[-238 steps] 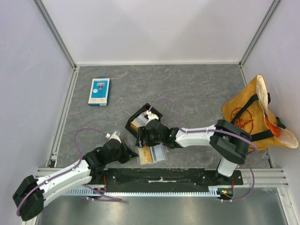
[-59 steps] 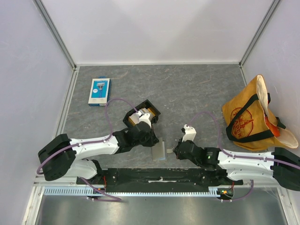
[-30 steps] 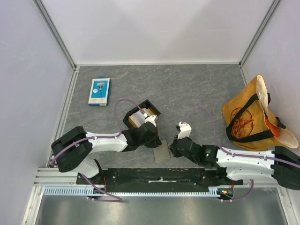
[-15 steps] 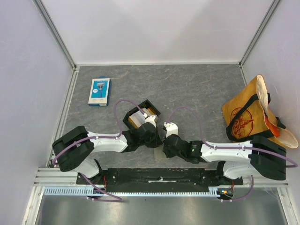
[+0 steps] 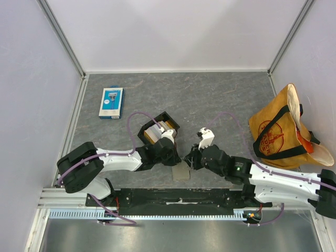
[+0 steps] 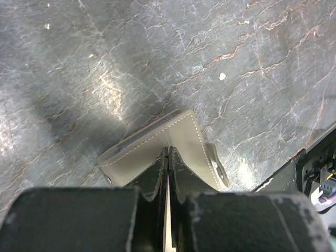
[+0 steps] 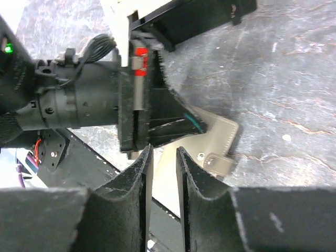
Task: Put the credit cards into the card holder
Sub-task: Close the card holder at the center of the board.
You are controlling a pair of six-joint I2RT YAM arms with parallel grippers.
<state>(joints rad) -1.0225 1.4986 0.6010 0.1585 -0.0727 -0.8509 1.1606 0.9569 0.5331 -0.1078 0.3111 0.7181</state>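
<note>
Far left, the blue-and-white retail pack (image 5: 111, 102) lay well apart from the work. The black box-like tray (image 5: 173, 125) held the remaining pale credit cards (image 5: 154, 135): stiff, thin and slick, so you would do best to pinch one by a short edge. Your left gripper (image 6: 168, 152) was pressed together, tips touching the flat grey-tan stitched card holder (image 6: 186, 139). A thin pale sliver showed between the fingers, possibly a card edge-on; I could not confirm it. The holder lay on the grey stone-patterned table near its front edge, one flap lifted against the fingers. I judged it light, soft and floppy, likely to skate on the smooth top and fold shut unless pinned at the loose flap or by the snap tab. Your right gripper (image 7: 164, 155) stood narrowly apart just beside the holder, nothing between its fingers. The orange tote bag (image 5: 278, 134) sat far right. Against half a second earlier, the right gripper had drawn back off the holder and was closing, the elbow had swung right, and the holder had stayed put.
</note>
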